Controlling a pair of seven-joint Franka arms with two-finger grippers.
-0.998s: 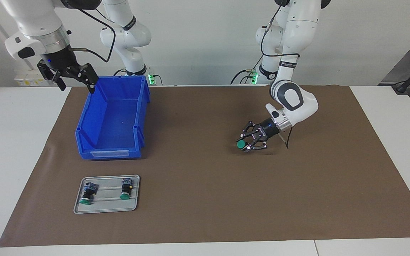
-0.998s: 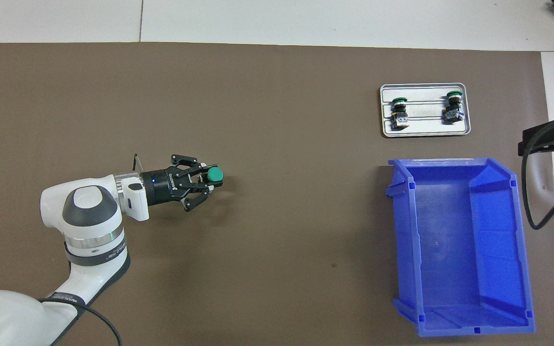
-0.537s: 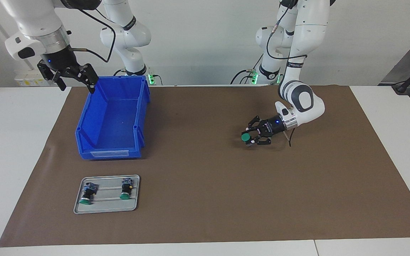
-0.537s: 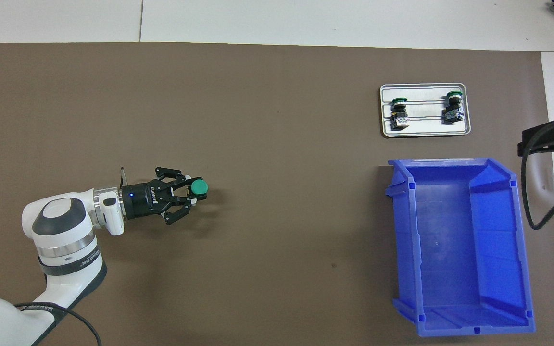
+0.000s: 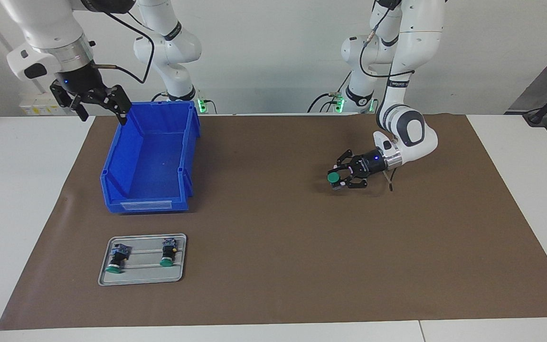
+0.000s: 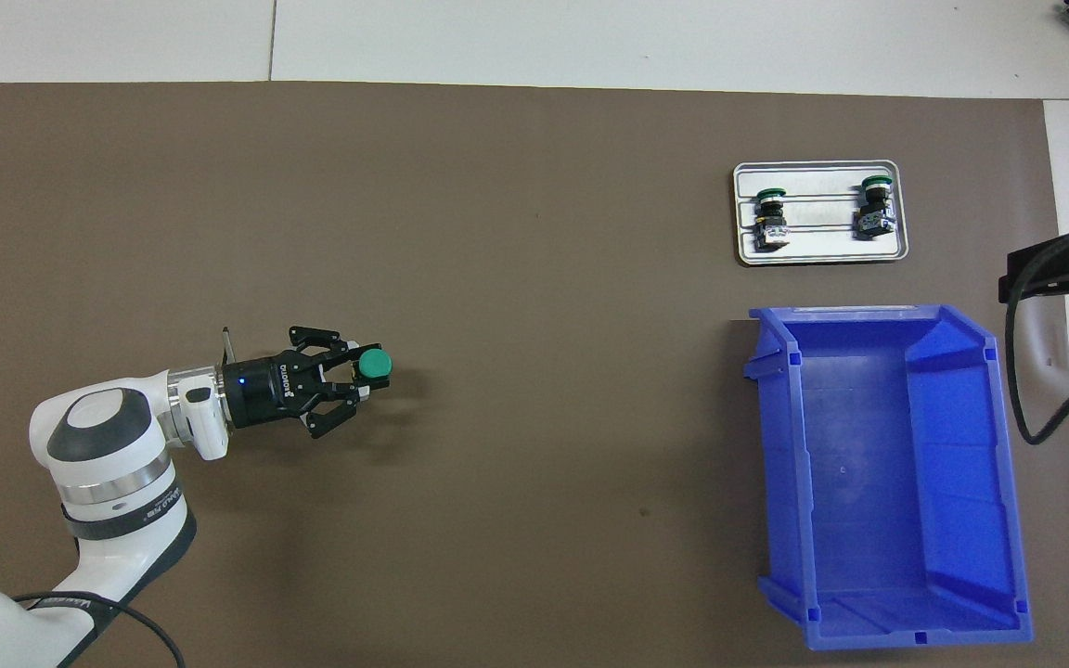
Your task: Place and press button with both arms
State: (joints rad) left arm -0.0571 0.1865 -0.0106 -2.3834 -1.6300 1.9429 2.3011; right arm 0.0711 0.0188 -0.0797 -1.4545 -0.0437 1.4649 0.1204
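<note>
**Button gripped low over the mat**

The button (image 5: 334,177) is clamped in the left gripper (image 5: 339,179), its green cap pointing up. It is held low over the bare brown mat (image 5: 273,266), well apart from the blue bin (image 5: 150,205). Two more buttons (image 5: 113,262) are laid on the grey tray (image 5: 141,280), farther from the robots than the bin. The right gripper (image 5: 101,113) is kept raised beside the bin's rim, fingers spread apart and empty.

Bright, even light; soft shadows
</note>
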